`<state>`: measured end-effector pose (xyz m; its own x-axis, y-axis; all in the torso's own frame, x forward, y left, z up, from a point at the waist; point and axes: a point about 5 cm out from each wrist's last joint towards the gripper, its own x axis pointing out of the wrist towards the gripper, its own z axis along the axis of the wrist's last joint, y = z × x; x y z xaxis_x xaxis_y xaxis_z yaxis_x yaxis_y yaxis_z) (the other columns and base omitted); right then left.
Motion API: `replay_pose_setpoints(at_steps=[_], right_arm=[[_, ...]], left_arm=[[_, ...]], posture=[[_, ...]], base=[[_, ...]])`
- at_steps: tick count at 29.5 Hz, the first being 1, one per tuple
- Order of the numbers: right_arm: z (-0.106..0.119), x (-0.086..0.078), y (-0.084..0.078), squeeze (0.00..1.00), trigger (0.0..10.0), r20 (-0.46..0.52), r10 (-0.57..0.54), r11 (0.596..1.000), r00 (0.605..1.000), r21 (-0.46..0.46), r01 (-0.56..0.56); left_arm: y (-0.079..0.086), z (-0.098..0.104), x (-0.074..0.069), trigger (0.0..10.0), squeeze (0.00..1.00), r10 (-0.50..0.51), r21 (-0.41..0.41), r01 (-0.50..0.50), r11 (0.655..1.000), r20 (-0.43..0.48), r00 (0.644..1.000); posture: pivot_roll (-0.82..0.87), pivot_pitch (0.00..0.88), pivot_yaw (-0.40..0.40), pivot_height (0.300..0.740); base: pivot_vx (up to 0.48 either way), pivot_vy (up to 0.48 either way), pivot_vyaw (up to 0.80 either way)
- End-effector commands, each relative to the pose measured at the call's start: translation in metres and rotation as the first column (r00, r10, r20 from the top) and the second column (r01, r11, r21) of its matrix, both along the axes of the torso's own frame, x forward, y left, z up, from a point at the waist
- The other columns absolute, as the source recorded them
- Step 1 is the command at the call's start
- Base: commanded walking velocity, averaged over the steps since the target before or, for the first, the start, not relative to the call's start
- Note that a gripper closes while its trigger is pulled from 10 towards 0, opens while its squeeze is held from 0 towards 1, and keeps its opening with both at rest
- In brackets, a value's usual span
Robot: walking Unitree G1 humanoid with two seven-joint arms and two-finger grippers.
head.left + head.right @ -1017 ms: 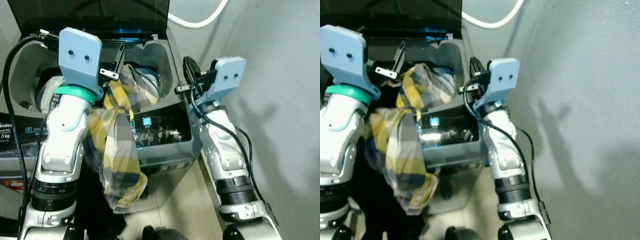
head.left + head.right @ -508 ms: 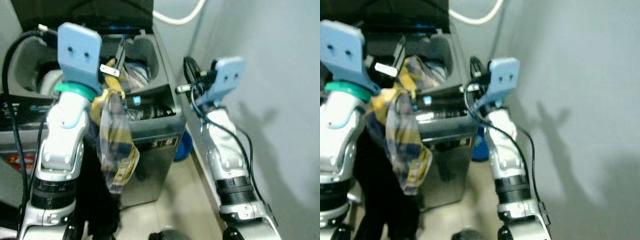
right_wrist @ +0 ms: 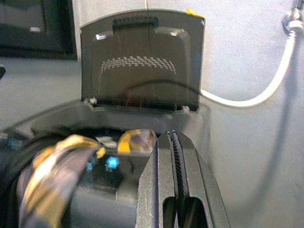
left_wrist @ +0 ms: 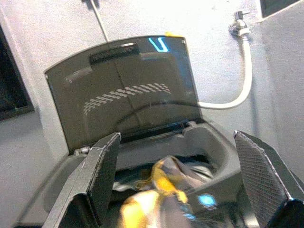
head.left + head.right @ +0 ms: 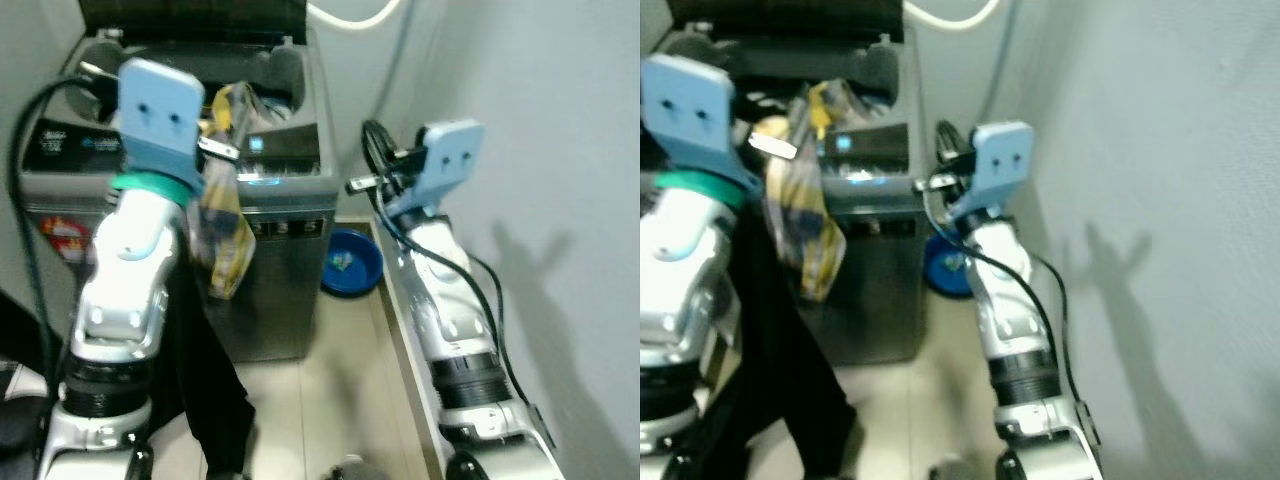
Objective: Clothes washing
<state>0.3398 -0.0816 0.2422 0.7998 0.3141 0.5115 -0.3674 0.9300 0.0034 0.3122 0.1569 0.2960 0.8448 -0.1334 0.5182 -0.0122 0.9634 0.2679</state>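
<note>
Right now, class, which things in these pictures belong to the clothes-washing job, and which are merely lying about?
Belong to the job:
washing machine, lid raised
yellow checked garment, hanging over its front edge
left gripper, open
right gripper, shut

Just lying about:
blue bowl on the floor
white hose on the wall

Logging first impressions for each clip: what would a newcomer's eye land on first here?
The yellow plaid cloth, draped from the drum over the front edge of the open washing machine, beside the left hand, whose fingers are spread wide. Next, the machine's raised dark lid, and the blue bowl on the floor beside the machine.
</note>
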Motion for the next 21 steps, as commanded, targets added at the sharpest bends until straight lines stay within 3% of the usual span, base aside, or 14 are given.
replay_pose_setpoints(at_steps=[1, 21], right_arm=[[-0.0023, 0.0009, -0.004, 0.0, 10.0, -0.008, -0.014, 1.0, 1.0, -0.002, 0.014], [-0.0038, 0.0004, -0.0036, 0.0, 10.0, -0.008, -0.008, 1.0, 1.0, -0.006, 0.008]], left_arm=[[-0.0046, 0.0007, -0.0015, 10.0, 0.0, -0.015, 0.016, 0.015, 1.0, 0.009, 1.0], [-0.0061, 0.0008, 0.0013, 10.0, 0.0, -0.013, 0.021, 0.013, 1.0, 0.012, 1.0]], posture=[[0.07, 0.012, -0.017, 0.728], [0.06, 0.016, -0.01, 0.728]], base=[[-0.428, 0.0, 0.0], [0.0, 0.0, 0.0]])
